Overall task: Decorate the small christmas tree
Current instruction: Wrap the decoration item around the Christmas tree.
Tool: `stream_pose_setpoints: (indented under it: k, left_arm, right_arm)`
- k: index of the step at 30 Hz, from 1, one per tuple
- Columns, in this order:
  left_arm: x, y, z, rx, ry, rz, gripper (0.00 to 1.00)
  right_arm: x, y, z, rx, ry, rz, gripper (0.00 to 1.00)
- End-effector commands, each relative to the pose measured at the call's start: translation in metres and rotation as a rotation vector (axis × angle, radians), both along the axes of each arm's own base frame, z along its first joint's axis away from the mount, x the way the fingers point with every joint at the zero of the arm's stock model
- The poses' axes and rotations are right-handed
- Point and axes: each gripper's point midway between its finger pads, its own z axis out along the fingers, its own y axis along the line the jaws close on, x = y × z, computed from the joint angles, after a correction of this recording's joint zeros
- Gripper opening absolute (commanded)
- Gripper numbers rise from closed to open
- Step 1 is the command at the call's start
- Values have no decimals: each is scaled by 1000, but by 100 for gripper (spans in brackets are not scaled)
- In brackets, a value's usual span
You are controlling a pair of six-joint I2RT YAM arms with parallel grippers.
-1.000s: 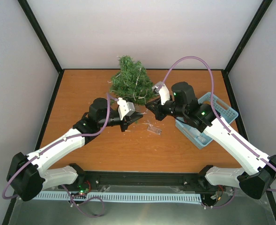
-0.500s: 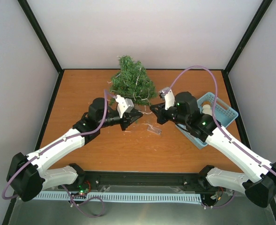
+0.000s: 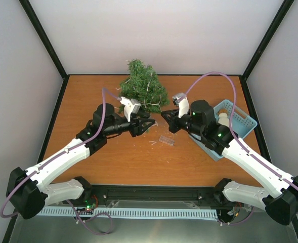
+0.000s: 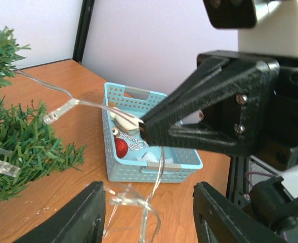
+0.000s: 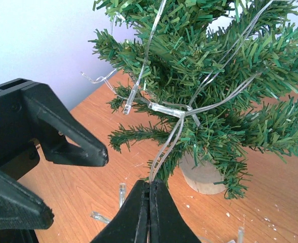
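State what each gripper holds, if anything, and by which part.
The right gripper pinches the clear light string by its wires, on a stretch hanging off the small christmas tree. The left gripper is open and holds nothing.

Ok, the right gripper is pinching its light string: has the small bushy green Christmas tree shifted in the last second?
No. The small bushy green Christmas tree keeps its spot against the wooden table's far edge.
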Motion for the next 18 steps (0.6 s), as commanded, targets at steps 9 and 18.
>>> stream_pose_setpoints:
  k: [9,18]
  left_arm:
    - [20,-6,-1,-56,210,79,57]
    - [12,-11,3,-128,242,23,46]
  right_arm:
    - [-4,6,7,39,-17,29,3]
    - [-5,6,6,42,-14,29,3]
